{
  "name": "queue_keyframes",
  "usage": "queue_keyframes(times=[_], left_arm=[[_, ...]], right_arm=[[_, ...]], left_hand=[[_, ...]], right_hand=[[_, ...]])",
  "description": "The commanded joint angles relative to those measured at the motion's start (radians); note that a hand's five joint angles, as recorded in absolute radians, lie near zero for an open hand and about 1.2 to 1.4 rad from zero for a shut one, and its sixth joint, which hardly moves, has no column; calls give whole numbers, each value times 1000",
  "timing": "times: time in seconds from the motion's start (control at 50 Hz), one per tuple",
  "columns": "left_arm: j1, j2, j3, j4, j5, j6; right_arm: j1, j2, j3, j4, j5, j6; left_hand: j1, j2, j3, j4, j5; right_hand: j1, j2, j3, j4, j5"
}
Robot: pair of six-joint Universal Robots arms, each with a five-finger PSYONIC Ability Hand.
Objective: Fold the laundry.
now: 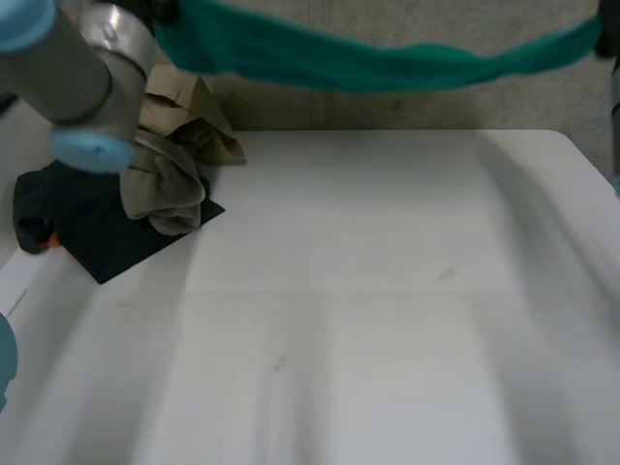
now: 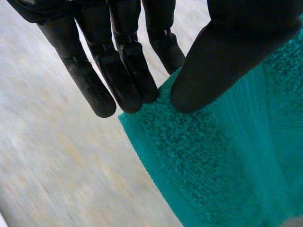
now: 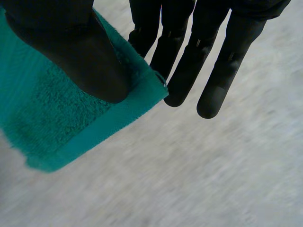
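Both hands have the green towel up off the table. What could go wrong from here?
1. The left hand and right hand each pinch just a corner of the green towel between thumb and fingers; a tug could pull it free.
2. The towel sags in the middle, so it may land bunched on the table.
3. The pile of clothes lies close by the left arm; lowering could drag it.

A teal towel (image 1: 387,63) hangs stretched, sagging midway; tan, olive and dark clothes (image 1: 170,184) lie heaped.
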Motion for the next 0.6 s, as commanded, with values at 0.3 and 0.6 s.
queue_keyframes(times=[0.3, 0.6], left_arm=[[-9, 165, -745, -144, 40, 200], [-92, 415, -1001, -746, 44, 458]], right_arm=[[-99, -61, 416, 406, -91, -341], [-283, -320, 691, 943, -225, -836]], left_hand=[[227, 196, 204, 194, 210], [227, 196, 204, 194, 210]], right_hand=[[250, 214, 208, 201, 225], [250, 214, 208, 201, 225]])
